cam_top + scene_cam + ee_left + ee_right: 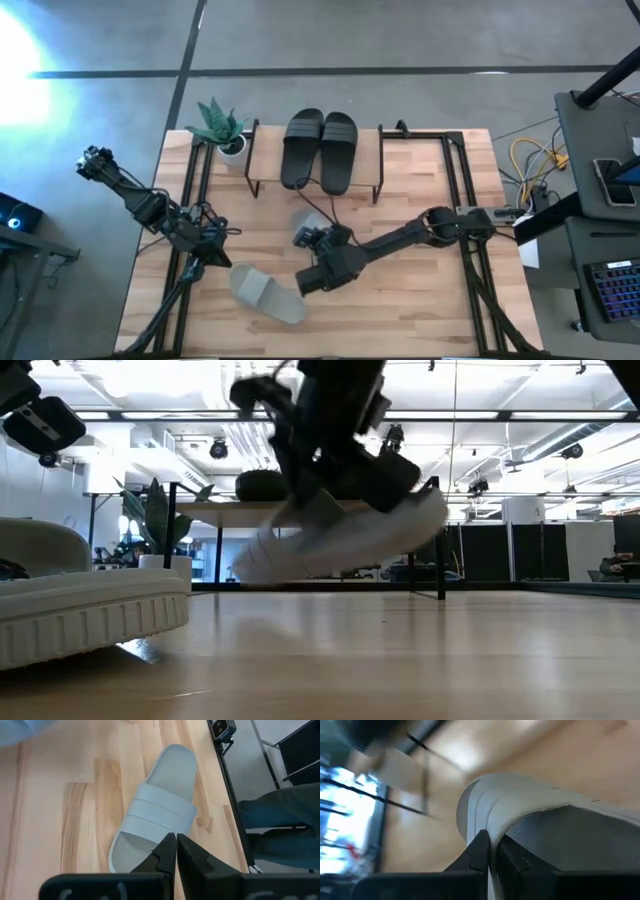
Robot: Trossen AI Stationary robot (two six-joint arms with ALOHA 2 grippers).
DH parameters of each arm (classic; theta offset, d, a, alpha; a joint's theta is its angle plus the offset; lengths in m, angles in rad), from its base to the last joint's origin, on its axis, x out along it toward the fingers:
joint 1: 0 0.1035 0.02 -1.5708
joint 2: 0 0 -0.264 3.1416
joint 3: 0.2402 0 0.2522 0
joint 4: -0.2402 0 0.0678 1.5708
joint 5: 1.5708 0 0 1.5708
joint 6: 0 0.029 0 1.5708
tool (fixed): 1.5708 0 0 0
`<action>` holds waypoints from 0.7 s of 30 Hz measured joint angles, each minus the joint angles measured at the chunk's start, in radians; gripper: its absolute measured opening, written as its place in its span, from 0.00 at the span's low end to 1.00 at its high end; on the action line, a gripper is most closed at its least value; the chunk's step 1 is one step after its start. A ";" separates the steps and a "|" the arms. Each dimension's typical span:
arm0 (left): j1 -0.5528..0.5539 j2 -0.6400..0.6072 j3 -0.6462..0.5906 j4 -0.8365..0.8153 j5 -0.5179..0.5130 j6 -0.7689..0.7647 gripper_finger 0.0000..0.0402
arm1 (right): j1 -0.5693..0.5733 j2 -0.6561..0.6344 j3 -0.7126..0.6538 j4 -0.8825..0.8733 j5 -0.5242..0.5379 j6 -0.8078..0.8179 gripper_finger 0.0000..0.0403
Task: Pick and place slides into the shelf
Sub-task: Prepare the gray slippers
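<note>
In the high view, the right gripper [310, 238] sits near the table's centre clamped on a grey slide [303, 222] that pokes out at its 12 o'clock, while the black pair [319, 150] rests on the shelf [258, 160] at the table's 12 o'clock edge. The left gripper [213, 243] waits with the other grey slide [266, 293] at its 5 o'clock. In the low view, the held slide [340, 540] hangs tilted, clear of the tabletop (toe end lower). The left wrist view shows its fingers [165, 857] closed together, empty; the right wrist view shows the fingers [481, 851] pinching the strap [520, 802].
</note>
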 joint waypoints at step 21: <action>0.000 0.011 0.000 0.015 0.000 -0.006 0.00 | -0.003 0.000 -0.061 0.003 -0.295 -0.322 0.35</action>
